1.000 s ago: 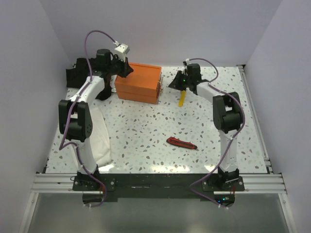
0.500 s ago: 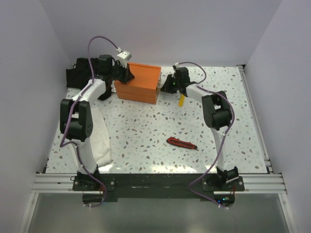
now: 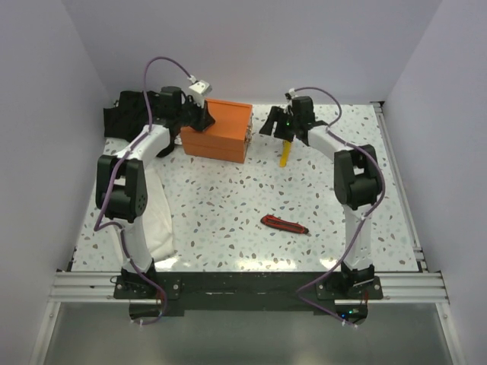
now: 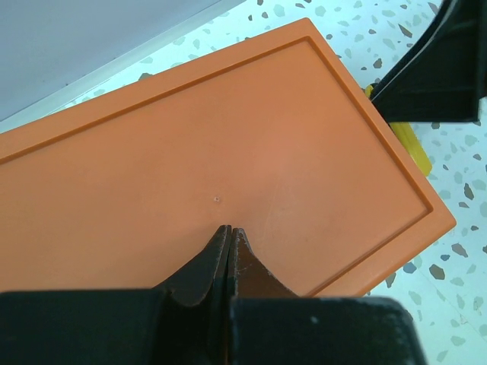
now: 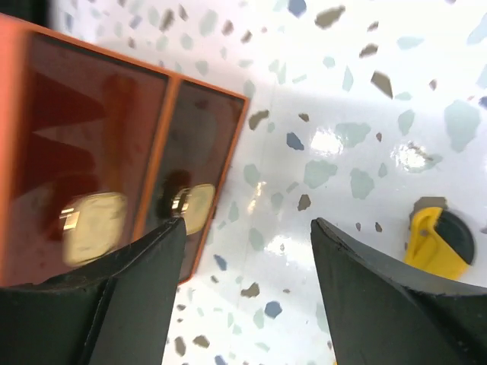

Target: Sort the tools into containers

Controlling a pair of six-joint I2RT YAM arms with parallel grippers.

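Left black gripper (image 4: 230, 234) is fully closed and holds nothing; its tips are over the top of the orange rectangular plastic box (image 4: 228, 137) and seem to touch it. Right black gripper (image 5: 247, 228) is wide open and empty, just beside the box's clear drawer fronts (image 5: 202, 144). One slim yellow utility knife (image 3: 284, 154) lies near this gripper on the speckled white table (image 3: 228, 198). One red-and-black utility knife (image 3: 284, 223) lies well apart, closer to the arm bases.

Right wrist: box (image 5: 114, 152) drawer fronts (image 5: 194, 175) tinted and blurred, contents unreadable; box runs off the left edge. The yellow knife (image 5: 437, 242) is partly hidden behind the gripper's right finger, only one end shows. Top view: knife's far end hidden under the right end effector (image 3: 268, 128). Left arm (image 3: 129, 182) covers part of the white cloth (image 3: 160, 228) and black bundle (image 3: 118, 118).
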